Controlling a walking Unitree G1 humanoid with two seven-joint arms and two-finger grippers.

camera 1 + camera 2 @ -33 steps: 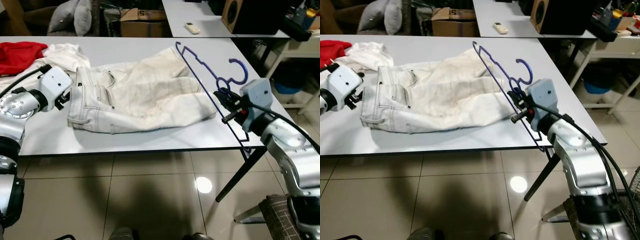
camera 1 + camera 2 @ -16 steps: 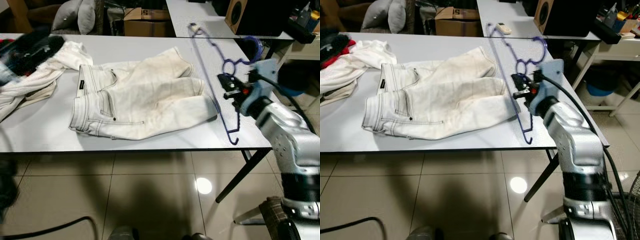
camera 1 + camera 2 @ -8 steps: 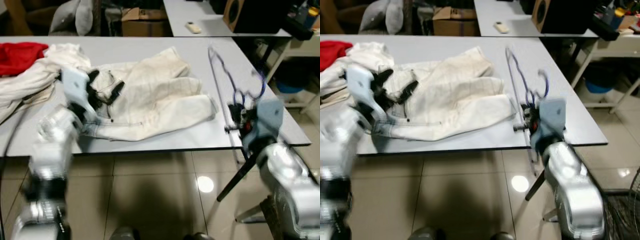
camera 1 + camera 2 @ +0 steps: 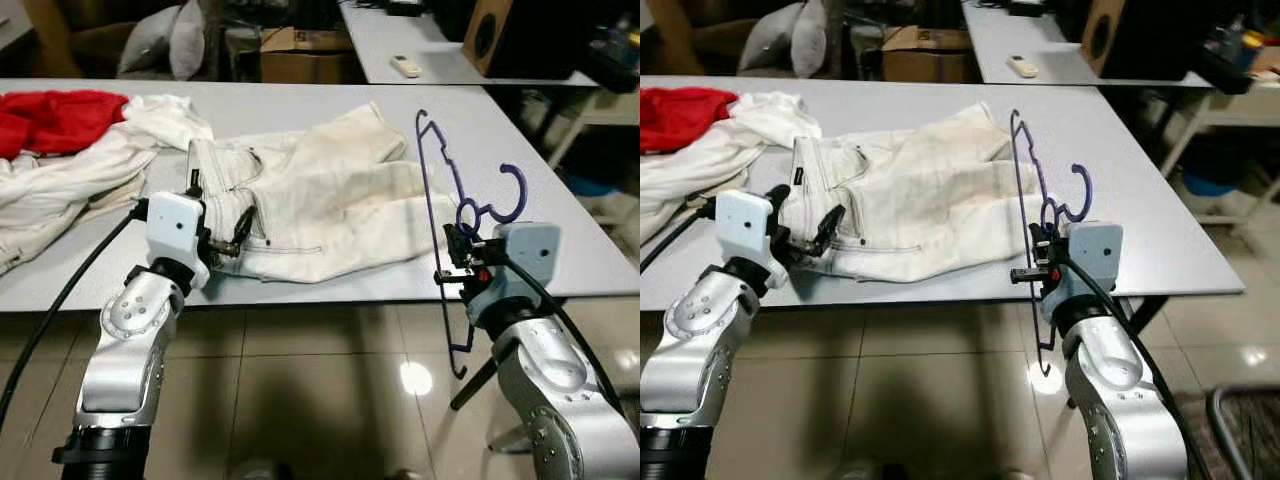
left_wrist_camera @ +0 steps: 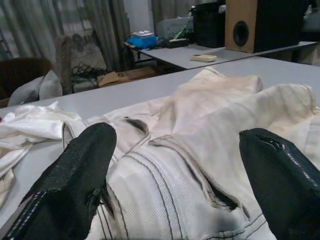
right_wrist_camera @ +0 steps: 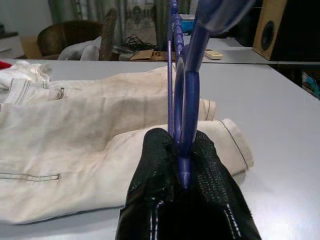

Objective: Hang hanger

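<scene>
A blue plastic hanger (image 4: pixel 438 190) stands almost on edge at the table's front right, its hook (image 4: pixel 508 190) pointing right and its lower corner hanging below the table edge. My right gripper (image 4: pixel 456 257) is shut on the hanger near the hook's neck; the right wrist view shows both fingers (image 6: pixel 159 165) pressed against the blue bar (image 6: pixel 184 95). My left gripper (image 4: pixel 226 232) is open at the waistband of the white jeans (image 4: pixel 330 195). Its two fingers (image 5: pixel 75 175) stand wide apart over the denim (image 5: pixel 200 150), holding nothing.
The grey table (image 4: pixel 565 235) also carries a red garment (image 4: pixel 50 105) and a crumpled white garment (image 4: pixel 80 170) at the left. Behind stand a second table with a remote (image 4: pixel 405 65), a speaker (image 4: pixel 495 35), a cardboard box (image 4: pixel 300 45) and cushions (image 4: pixel 170 45). Tiled floor lies below.
The camera has shifted. My left arm has come in from the left, its open gripper now at the jeans' waistband. The right gripper still holds the hanger, now steadier and upright.
</scene>
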